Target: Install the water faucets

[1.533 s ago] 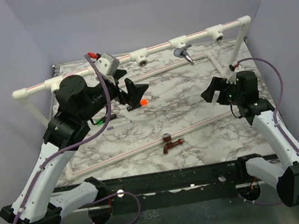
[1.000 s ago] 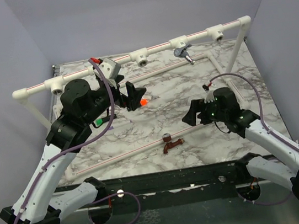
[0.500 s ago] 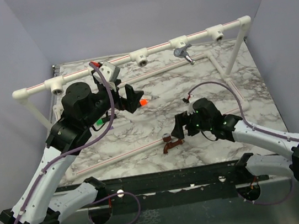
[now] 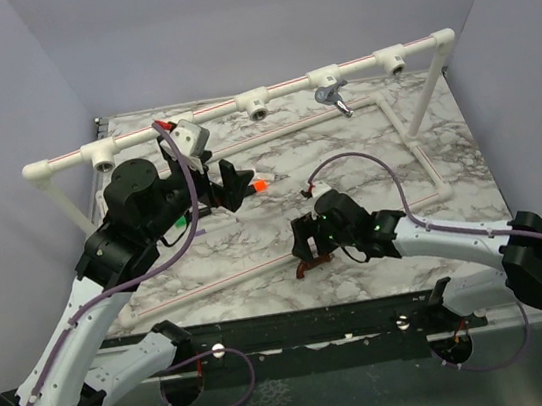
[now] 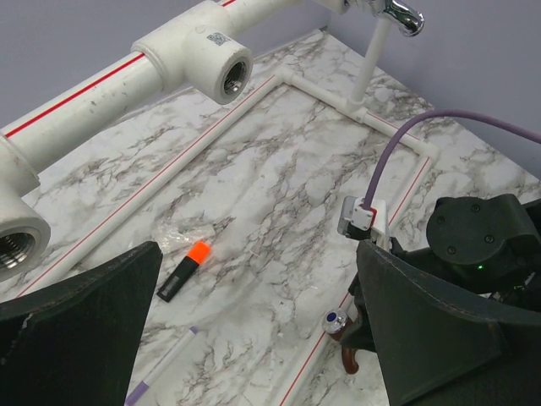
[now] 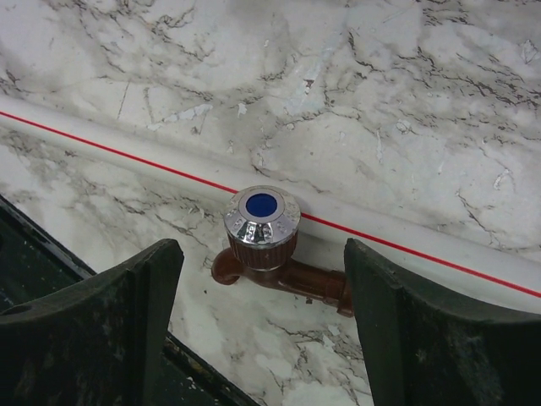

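Note:
The copper faucet [image 6: 283,266] with a chrome knob and blue dot lies on the marble table beside a thin white pipe [image 6: 406,237]; it also shows in the top view [image 4: 306,264] and the left wrist view [image 5: 342,334]. My right gripper [image 4: 309,246] hovers just above it, open, its jaws on either side of the faucet without touching. The chrome faucet [image 4: 336,96] sits in a tee of the raised white pipe rail [image 4: 140,135]; it shows in the left wrist view [image 5: 396,12]. My left gripper [image 4: 231,182] is open and empty above the table's left middle.
An orange-capped marker [image 4: 260,183] lies near the left gripper, and a purple-tipped pen [image 5: 161,366] beside it. Open tee sockets [image 5: 230,76] face forward on the rail. A white pipe frame [image 4: 414,142] lies on the table at the right. A black bar runs along the table's near edge [image 4: 298,322].
My right arm has swung left and down from the right side until its open gripper is over the copper faucet. My left gripper has drifted slightly left and down.

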Robot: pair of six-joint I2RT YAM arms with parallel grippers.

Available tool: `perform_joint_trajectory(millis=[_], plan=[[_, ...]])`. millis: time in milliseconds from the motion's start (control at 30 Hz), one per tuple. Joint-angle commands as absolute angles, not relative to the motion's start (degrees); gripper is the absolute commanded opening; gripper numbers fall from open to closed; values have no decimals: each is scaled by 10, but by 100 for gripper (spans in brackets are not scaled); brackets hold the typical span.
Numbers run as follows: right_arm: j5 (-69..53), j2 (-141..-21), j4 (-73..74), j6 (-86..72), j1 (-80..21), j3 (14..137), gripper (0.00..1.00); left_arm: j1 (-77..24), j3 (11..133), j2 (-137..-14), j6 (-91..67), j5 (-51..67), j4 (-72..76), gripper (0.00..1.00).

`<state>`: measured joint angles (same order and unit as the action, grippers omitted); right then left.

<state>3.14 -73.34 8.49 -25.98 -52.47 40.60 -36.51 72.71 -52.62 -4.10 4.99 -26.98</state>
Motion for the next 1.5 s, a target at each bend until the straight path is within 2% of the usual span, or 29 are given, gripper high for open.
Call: perform_joint_trajectory(millis=[0,300,633,733,933,967,1200,1467], plan=[[81,-767,74,-275,-542,431,81,-366,725,-514,-49,35,-289,99],[92,-815,76,-279,-563,450,74,-367,722,-513,-46,36,-292,99],[102,-839,88,-275,-576,462,57,-367,712,-509,-43,36,-292,99],[105,-836,96,-273,-579,466,43,-367,710,-509,-43,36,-292,99],[108,-805,120,-261,-583,469,3,-367,707,-508,-46,35,-292,99],[109,-797,125,-259,-583,470,1,-367,706,-508,-46,34,-292,99],[75,-722,129,-228,-584,451,0,-367,693,-507,-59,25,-292,99],[7,-621,58,-168,-584,399,0,-366,661,-517,-84,-7,-292,99]])
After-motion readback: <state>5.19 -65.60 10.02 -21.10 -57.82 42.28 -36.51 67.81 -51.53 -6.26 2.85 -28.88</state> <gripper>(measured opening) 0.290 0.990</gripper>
